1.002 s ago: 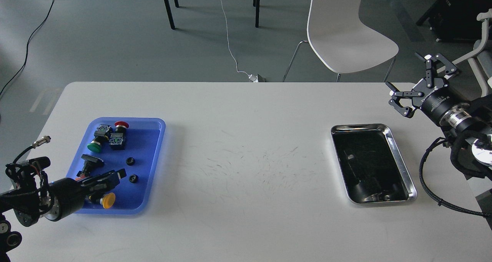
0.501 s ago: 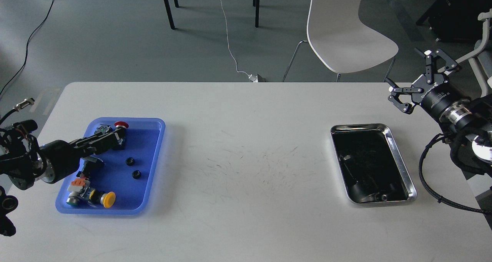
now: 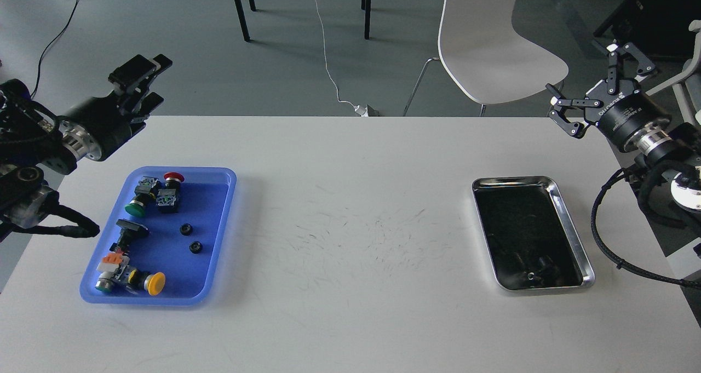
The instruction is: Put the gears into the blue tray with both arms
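Two small black gears (image 3: 186, 229) (image 3: 195, 247) lie inside the blue tray (image 3: 211, 208) at the table's left. My left gripper (image 3: 145, 84) hangs well above and behind the tray, over the table's back left edge. Its fingers stand apart with nothing between them. My right gripper (image 3: 584, 73) is raised over the table's back right corner, open wide and empty. It is behind the steel tray (image 3: 569, 228). A few small dark shapes show at that tray's front end; I cannot tell what they are.
Push-buttons share the blue tray: a green one (image 3: 134, 207), a red one (image 3: 174, 177), a yellow one (image 3: 156, 283) and a black one (image 3: 130, 228). A white chair (image 3: 493, 50) stands behind the table. Black cable loops hang by the right arm (image 3: 608, 241).
My left arm has risen from low over the blue tray to up and behind it. The right gripper has drifted slightly up and back. The front gear has shifted slightly back and right; the other has not moved.
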